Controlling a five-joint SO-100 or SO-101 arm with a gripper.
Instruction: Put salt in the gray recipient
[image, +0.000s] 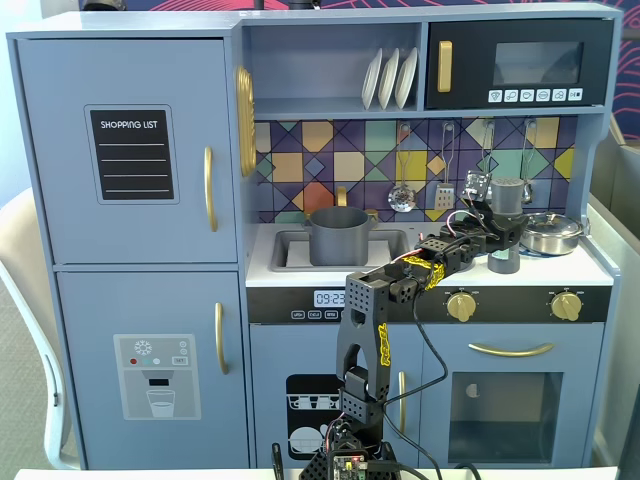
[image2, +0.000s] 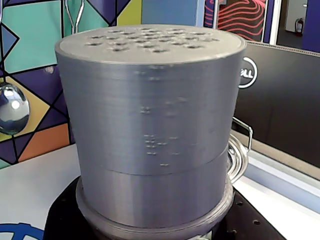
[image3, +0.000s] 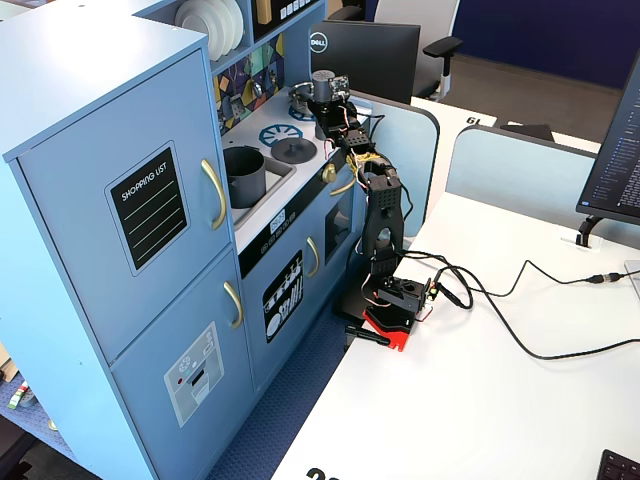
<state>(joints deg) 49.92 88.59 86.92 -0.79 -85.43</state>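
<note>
In the wrist view the salt (image2: 150, 125) is filling most of the frame, and its base is being cut off by the lower edge. The jaws themselves are showing there on both sides of its base, with the salt held between them. Behind the salt, a shiny pan (image2: 239, 155) is being mostly covered, only a rim and handle showing. A ladle (image2: 12, 109) is being cropped by the left edge. In a fixed view the salt (image: 509, 197) is being partly covered by the jaws, and its label is too small to be read. In the other fixed view the salt (image3: 322, 83) is too small for detail, and the gray recipient (image3: 243, 176) is being partly sunk behind the worktop (image3: 262, 205) edge.
</note>
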